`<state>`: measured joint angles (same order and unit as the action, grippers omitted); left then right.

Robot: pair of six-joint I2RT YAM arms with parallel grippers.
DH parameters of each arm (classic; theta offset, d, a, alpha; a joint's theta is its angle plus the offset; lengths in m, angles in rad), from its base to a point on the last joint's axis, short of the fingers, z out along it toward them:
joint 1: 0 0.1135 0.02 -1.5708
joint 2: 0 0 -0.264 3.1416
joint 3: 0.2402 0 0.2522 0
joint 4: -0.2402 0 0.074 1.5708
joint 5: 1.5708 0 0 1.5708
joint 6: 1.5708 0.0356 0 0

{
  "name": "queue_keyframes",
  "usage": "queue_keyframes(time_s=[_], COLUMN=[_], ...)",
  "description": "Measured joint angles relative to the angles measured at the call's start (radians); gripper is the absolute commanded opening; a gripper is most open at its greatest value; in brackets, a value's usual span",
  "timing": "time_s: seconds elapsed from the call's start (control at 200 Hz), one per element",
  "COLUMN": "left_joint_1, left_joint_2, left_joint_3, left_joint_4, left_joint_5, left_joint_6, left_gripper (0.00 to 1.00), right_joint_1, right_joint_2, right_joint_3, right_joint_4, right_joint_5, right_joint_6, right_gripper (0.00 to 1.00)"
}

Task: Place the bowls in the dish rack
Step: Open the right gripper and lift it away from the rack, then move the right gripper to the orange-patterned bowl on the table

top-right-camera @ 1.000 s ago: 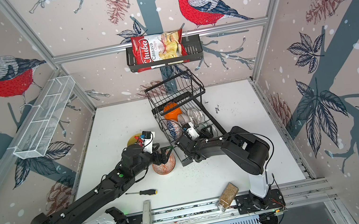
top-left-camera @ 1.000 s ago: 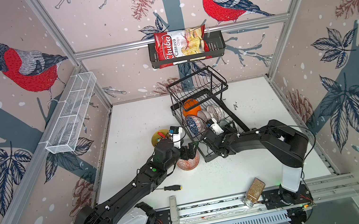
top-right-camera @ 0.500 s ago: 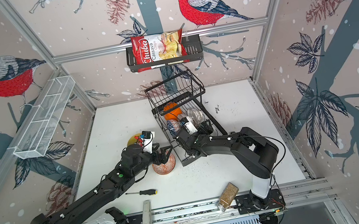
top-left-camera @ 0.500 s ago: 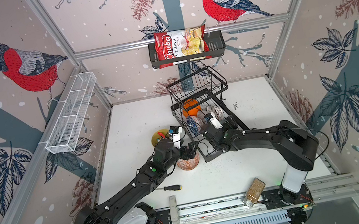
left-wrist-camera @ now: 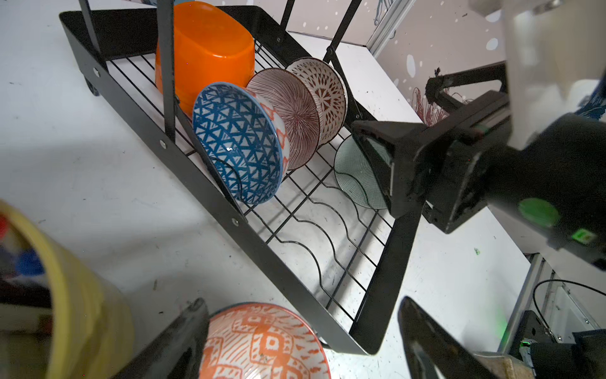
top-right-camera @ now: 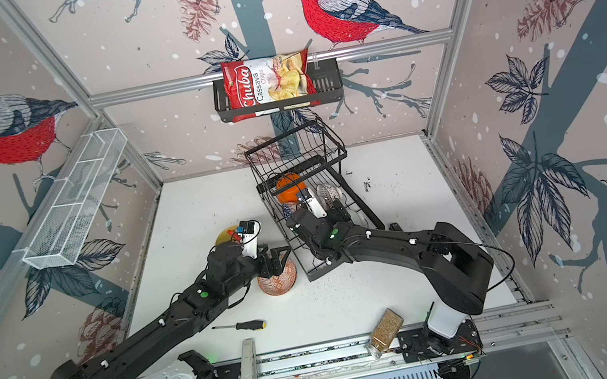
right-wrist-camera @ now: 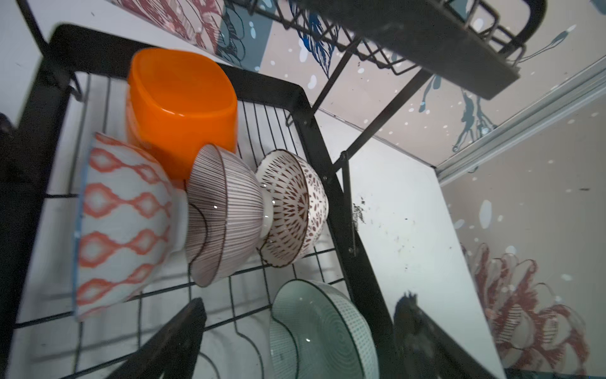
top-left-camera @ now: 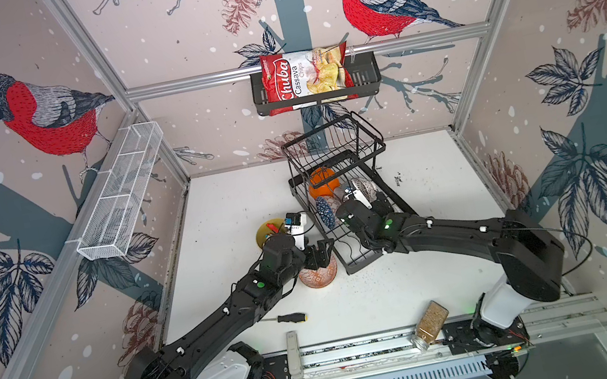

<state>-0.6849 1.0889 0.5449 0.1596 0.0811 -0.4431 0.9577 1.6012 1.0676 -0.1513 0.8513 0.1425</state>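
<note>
Left wrist view, nearest item first.

- Left gripper (left-wrist-camera: 300, 311): jaws wide open, one on each side of the orange-patterned bowl (left-wrist-camera: 262, 341), not closed on it.
- Orange-patterned bowl: upright on the table, just outside the near end of the dish rack (left-wrist-camera: 196, 182). It is the only bowl not yet loaded.
- Yellow cup (left-wrist-camera: 75, 295): beside that bowl, no part of the job.
- Rack, lower tray, near end: bare wavy wires.
- Teal bowl (right-wrist-camera: 321, 331): on edge in the tray, released by the right gripper (right-wrist-camera: 301, 300), which has drawn up and away with its jaws open. The right wrist view shows it clear of both jaws.
- Further along, on edge in a row: blue bowl (left-wrist-camera: 236, 141), striped bowl (left-wrist-camera: 292, 108), lattice bowl (left-wrist-camera: 324, 92).
- Orange plastic bowl (left-wrist-camera: 206, 49): at the far end.

Step in hand, as judged: pickup of the last bowl. The next move calls for the left jaws to close across its rim, lift it over the rack's rail and tip it on edge into a free slot. The right arm should clear out first.
</note>
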Motion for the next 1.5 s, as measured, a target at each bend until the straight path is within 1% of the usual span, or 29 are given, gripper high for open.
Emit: queue_keyframes(time_s=[0.2,0.415,0.645,0.915,1.176,1.311,1.501], left_joint_1=[-0.018,-0.046,-0.057,-0.059,-0.059,-0.041,0.011], left_joint_2=[0.0,0.019,0.042,0.047,0.019,0.011,0.003], left_joint_3=[0.021,0.051,0.064,0.084,0.097,0.097,0.086], left_joint_4=[-0.069,-0.167,-0.267,-0.304,-0.333,-0.351,-0.366], left_joint_5=[-0.032,-0.086,-0.134,-0.139,-0.174,-0.19,-0.19], left_joint_6=[-0.032,-0.09,-0.159,-0.171,-0.176,-0.168,-0.158], left_gripper=[0.88,0.87,0.87,0.87,0.88,0.89,0.89], right_joint_1=[0.024,0.028,0.03,0.03,0.033,0.045,0.072], right_joint_2=[-0.048,-0.095,-0.105,-0.109,-0.109,-0.102,-0.051], right_joint_3=[0.0,-0.026,-0.051,-0.051,-0.051,-0.048,-0.006], right_joint_4=[0.002,0.025,0.037,0.037,0.03,0.019,-0.01], right_joint_5=[-0.095,-0.143,-0.23,-0.334,-0.392,-0.414,-0.44], right_joint_6=[0.062,0.105,0.147,0.179,0.199,0.201,0.204], right_gripper=[0.9,0.89,0.84,0.73,0.66,0.62,0.56])
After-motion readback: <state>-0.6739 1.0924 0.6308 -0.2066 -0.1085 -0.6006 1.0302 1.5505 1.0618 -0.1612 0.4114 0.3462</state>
